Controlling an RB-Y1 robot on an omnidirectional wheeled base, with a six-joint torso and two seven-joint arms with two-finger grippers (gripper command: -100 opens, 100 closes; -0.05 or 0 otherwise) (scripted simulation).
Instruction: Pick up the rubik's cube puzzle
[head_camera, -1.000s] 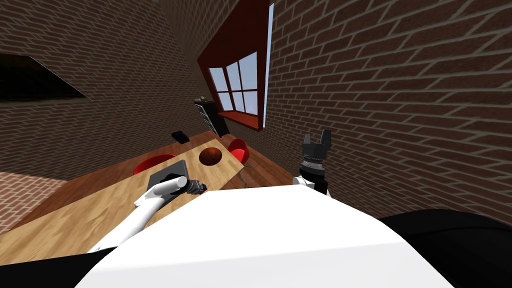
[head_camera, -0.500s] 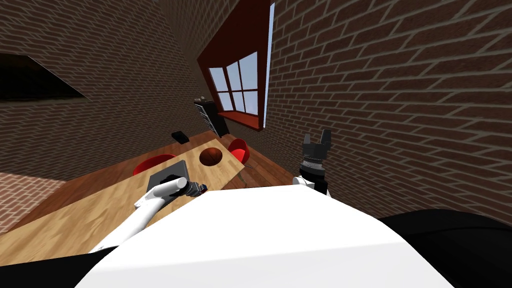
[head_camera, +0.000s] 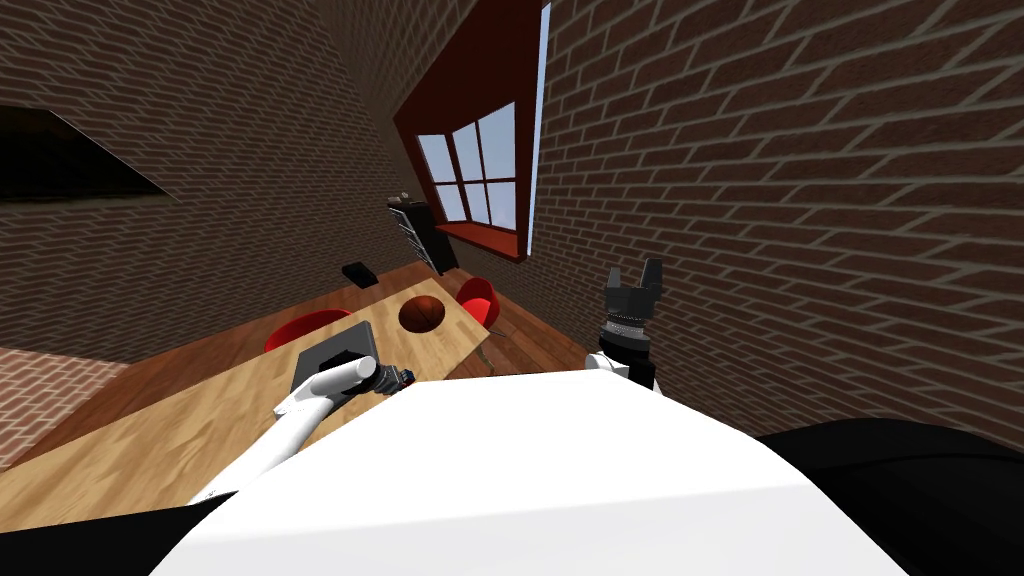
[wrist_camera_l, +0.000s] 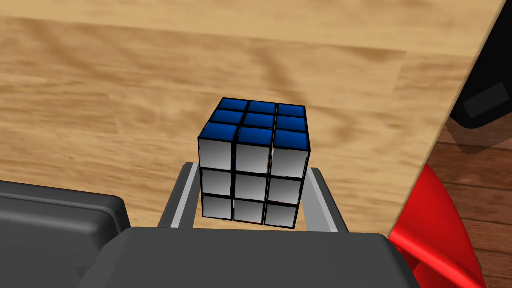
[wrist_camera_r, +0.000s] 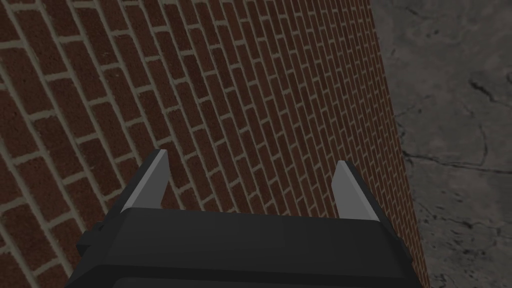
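Head view: the left arm reaches forward over a wooden table; the left gripper lies low at the table's near edge, with the cube a small dark speck at its tip; just beyond the forearm a dark grey tray lies flat on the table, and farther along lies a brown basketball; red chairs stand at the table's far end and far side; the right gripper is held up near the brick wall, well apart from the table.

Left wrist view: the cube, blue on top and pale grey on the face toward the camera, sits between the two fingers; they are drawn in narrow and press its lower sides, so the jaws grip it; the table lies behind it, and whether it is clear of the wood I cannot tell.

Right wrist view: the fingers stand wide apart, holding nothing.
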